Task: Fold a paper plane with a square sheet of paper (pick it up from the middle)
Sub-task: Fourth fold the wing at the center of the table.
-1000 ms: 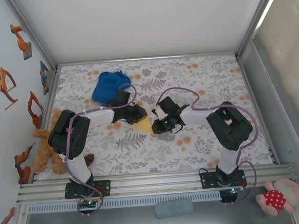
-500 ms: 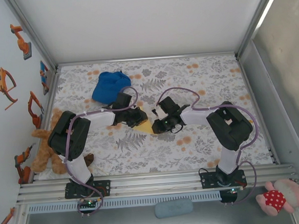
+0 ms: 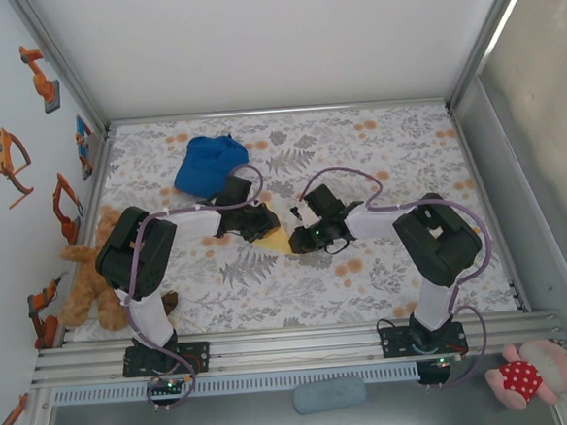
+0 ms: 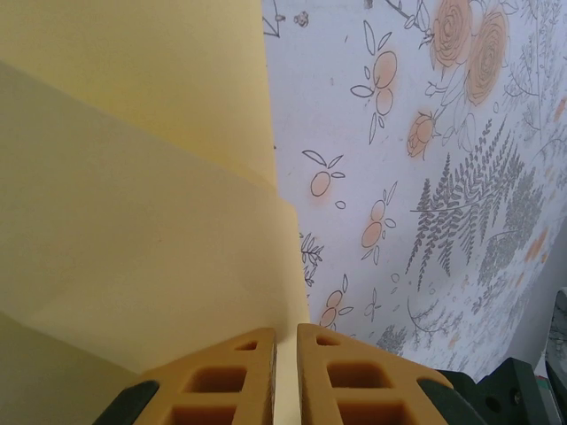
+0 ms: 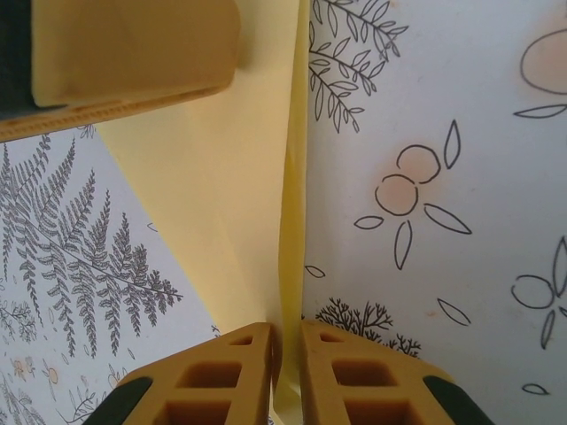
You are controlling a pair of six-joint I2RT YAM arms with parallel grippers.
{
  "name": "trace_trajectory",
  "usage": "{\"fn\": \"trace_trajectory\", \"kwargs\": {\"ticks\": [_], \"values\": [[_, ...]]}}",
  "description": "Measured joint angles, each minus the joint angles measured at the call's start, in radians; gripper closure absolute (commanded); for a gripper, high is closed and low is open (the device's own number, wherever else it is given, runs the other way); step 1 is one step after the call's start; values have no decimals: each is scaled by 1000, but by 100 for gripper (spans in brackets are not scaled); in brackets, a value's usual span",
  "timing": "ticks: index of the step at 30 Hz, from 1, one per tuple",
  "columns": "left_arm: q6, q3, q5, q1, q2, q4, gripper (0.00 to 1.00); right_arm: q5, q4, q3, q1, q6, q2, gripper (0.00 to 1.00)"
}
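Pinching the paper (image 4: 133,221), left hand (image 4: 285,335) and right hand (image 5: 285,335) have closed in, hiding more yellow.

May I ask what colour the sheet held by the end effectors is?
Plain yellow; the paper shows best in the left wrist view.

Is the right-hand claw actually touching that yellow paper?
Touching. The right wrist view shows the right gripper closed on a fold of the yellow paper, which runs down between its two fingers.
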Motion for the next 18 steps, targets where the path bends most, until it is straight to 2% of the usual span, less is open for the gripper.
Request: {"fn": "trace_trajectory", "kwargs": {"ticks": [18], "values": [[0, 13, 1, 7, 31, -3, 85, -6, 2, -2, -3, 3, 0, 85]]}}
